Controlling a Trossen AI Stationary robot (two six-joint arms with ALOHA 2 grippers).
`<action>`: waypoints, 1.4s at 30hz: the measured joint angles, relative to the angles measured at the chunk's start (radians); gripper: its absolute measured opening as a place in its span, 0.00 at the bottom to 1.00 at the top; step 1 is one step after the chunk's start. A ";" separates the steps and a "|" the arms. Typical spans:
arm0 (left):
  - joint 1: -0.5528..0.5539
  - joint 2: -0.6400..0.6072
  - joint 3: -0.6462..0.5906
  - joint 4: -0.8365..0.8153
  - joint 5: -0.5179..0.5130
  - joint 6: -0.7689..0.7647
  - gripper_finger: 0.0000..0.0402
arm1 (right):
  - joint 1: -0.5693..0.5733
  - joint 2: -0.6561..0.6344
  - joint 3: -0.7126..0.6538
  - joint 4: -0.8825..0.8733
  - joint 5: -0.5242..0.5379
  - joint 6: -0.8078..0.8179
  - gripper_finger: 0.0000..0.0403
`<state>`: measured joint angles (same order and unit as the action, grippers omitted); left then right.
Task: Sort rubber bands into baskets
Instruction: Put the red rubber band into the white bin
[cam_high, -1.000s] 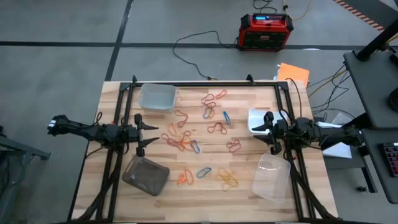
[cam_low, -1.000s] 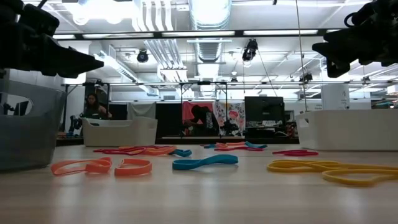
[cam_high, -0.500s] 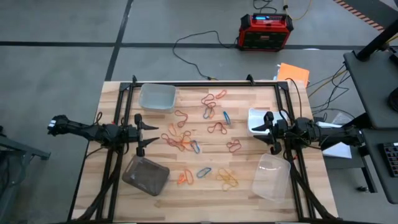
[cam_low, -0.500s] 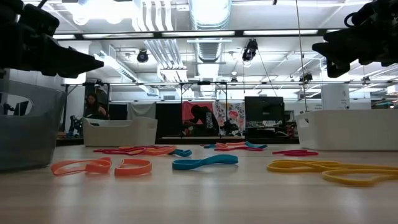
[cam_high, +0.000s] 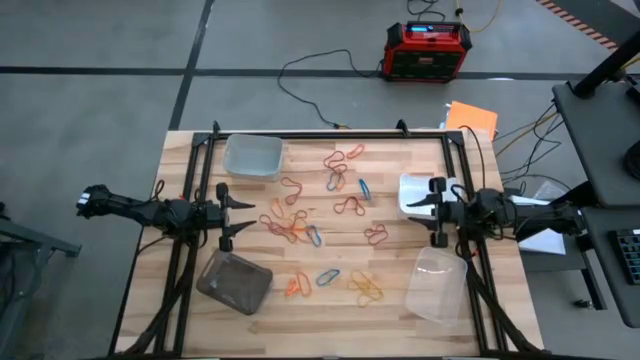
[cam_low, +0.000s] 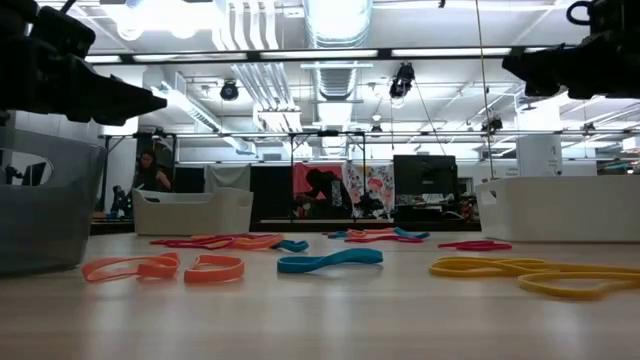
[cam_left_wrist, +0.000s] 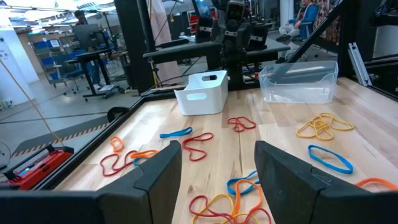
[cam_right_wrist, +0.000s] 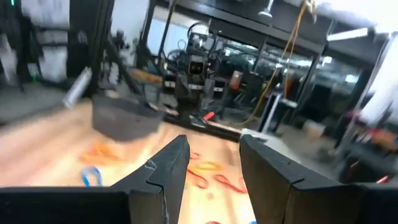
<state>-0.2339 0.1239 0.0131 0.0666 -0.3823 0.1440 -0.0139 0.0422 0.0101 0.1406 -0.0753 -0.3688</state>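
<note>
Rubber bands (cam_high: 300, 228) unmoved; right claw (cam_high: 436, 212) (open) has shifted slightly.

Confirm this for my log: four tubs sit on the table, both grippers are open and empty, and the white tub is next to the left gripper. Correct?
One detail is wrong. The high view shows the white tub beside the right gripper, not the left gripper. The rest holds: four tubs sit on the table, and both grippers are open and empty.
</note>
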 joint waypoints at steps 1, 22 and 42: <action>0.000 0.000 0.000 0.000 0.000 0.000 0.47 | 0.000 0.000 0.000 0.000 0.000 -0.033 0.35; -0.001 0.027 0.038 0.297 0.157 -0.150 0.47 | 0.000 0.033 0.000 0.227 0.062 0.458 0.35; -0.001 0.439 0.512 -0.270 0.029 -0.224 0.47 | 0.000 0.581 0.471 -0.099 0.262 0.672 0.35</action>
<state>-0.2344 0.5632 0.5251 -0.2030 -0.3534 -0.0798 -0.0136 0.6229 0.4812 0.0413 0.1870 0.3034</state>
